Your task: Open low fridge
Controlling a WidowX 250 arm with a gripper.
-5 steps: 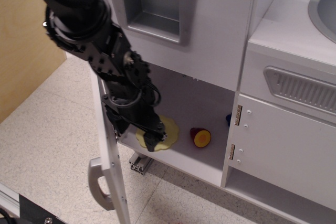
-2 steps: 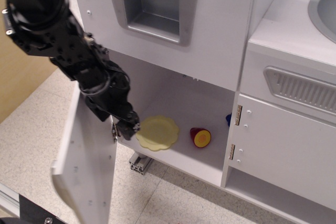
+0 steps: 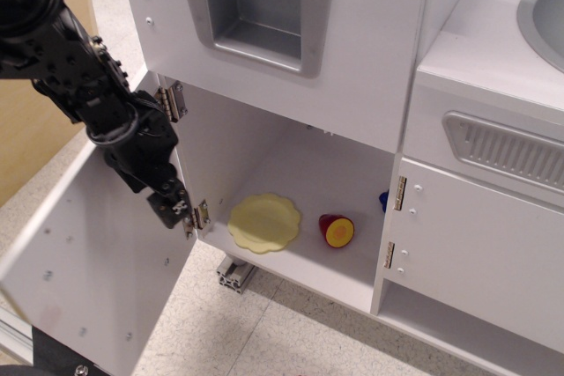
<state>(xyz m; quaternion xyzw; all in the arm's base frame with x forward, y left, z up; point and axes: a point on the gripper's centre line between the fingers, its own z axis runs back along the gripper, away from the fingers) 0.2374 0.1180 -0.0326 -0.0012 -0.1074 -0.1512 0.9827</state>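
The low fridge's flat white door (image 3: 97, 279) stands swung wide open to the left, its inner face toward the camera. Its grey handle is hidden on the far side. The door hangs on metal hinges (image 3: 172, 100) at the compartment's left edge. The open compartment (image 3: 326, 165) holds a yellow plate (image 3: 264, 223), a halved red-and-yellow toy fruit (image 3: 337, 230) and a small blue thing (image 3: 384, 199) at the right wall. My black gripper (image 3: 174, 209) is at the door's inner face beside the lower hinge, fingers together and holding nothing.
Above the compartment is a white panel with a recessed grey dispenser niche (image 3: 256, 11). To the right is a handleless cabinet door with brass hinges (image 3: 476, 253), and a grey sink (image 3: 546, 15) above it. A wooden wall (image 3: 26, 138) stands left. A metal rail (image 3: 231, 275) lies on the floor.
The fridge door has swung from edge-on to wide open leftward. My arm and gripper moved left and up, out of the compartment, to the hinge side.
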